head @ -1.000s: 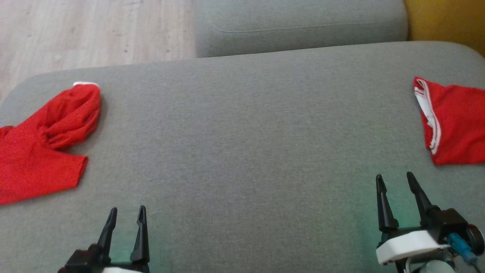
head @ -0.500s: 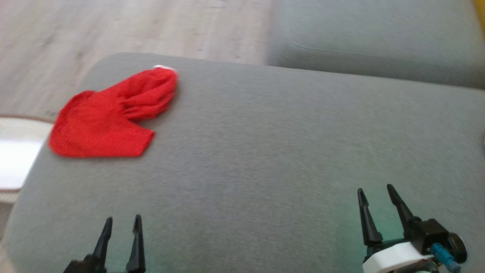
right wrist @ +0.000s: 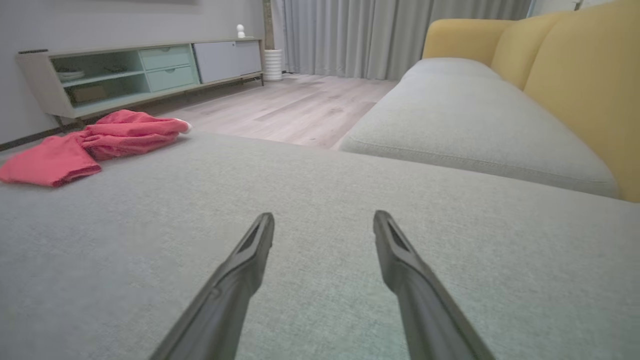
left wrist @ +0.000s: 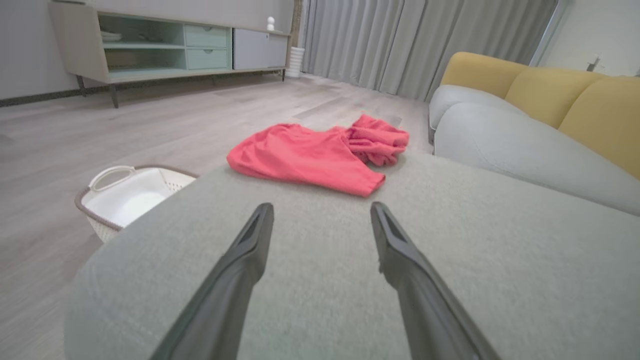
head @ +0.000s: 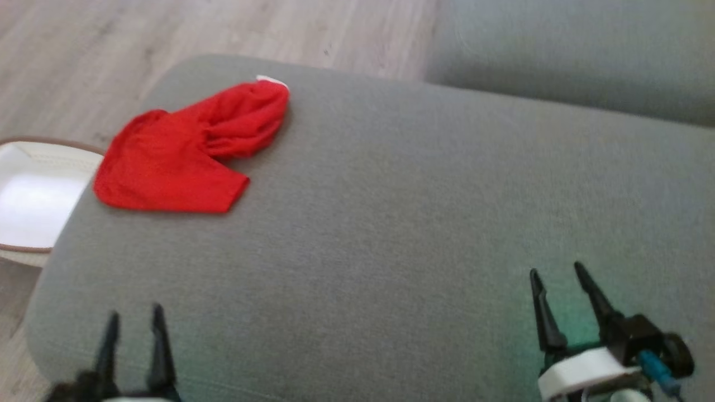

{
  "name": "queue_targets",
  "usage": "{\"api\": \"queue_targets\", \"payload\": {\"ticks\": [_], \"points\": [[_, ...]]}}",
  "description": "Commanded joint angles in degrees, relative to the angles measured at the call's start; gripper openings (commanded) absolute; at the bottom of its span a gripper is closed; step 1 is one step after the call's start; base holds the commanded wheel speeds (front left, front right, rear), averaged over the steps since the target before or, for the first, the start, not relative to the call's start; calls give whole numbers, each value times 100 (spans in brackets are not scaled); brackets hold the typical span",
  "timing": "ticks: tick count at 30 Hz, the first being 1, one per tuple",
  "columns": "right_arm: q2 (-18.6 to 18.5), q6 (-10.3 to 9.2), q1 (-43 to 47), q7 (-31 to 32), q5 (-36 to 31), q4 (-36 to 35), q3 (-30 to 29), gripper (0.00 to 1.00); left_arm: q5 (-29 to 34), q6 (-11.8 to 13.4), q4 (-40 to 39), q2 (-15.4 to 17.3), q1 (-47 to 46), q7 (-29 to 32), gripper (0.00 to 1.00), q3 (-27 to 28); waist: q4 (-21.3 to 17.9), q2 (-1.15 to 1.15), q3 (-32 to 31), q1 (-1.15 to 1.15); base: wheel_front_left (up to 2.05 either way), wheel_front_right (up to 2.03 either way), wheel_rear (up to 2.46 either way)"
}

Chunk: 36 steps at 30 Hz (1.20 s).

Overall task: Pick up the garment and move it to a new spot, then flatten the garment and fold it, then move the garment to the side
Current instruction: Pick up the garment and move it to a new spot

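Your left gripper point(head: 135, 314) and right gripper point(head: 557, 269) hover empty, jaws spread, over the grey cushion point(head: 391, 234); the red garment point(head: 179, 162) lies bunched at its far-left corner. A shallow pinch could nudge it off the edge toward the white basket point(head: 33, 195) beside it; nothing blocks the reach.

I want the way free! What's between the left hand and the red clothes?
Only bare grey cushion lies between the left hand and the red garment, in the head and left wrist views.
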Motion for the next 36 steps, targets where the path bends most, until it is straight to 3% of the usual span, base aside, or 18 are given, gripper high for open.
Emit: {"api": "queue_targets", "payload": {"ticks": [1, 6, 13, 19, 31, 32, 33, 36], "points": [[-35, 42, -337, -63, -72, -227, 76, 100, -47, 10, -200, 123, -454, -55, 100, 260, -235, 0, 312, 0, 0, 0, 0], [-35, 42, -589, -63, -314, -405, -172, 100, -296, 13, 136, 564, -1355, 209, 100, 500, -515, 0, 925, 0, 0, 0, 0], [-69, 42, -952, -63, -769, -804, -536, 100, -471, 66, 985, 1137, -3364, 1005, 100, 575, -703, 0, 1976, 0, 0, 0, 0], [-306, 42, -1120, 30, -915, -1276, -649, 100, -547, 145, 2197, 1326, -4910, 1382, 100, 502, -764, 0, 2762, 0, 0, 0, 0], [-445, 42, -1043, 261, -835, -1907, -693, 100, -301, 181, 4333, 1497, -6119, 1715, 100, 72, -906, 0, 3162, 0, 0, 0, 0], [-437, 42, -1032, 265, -829, -1914, -691, 100, -283, 163, 4473, 1493, -6139, 1735, 44, 21, -915, 0, 3136, 0, 0, 0, 0], [-426, 42, -1017, 268, -824, -1913, -691, 100, -287, 136, 4572, 1485, -6169, 1733, 0, -19, -921, 0, 3100, 0, 0, 0, 0], [-385, 42, -977, 265, -800, -1893, -718, 100, -314, 74, 4685, 1493, -6306, 1583, 0, -114, -916, 0, 2970, 0, 0, 0, 0]]}}
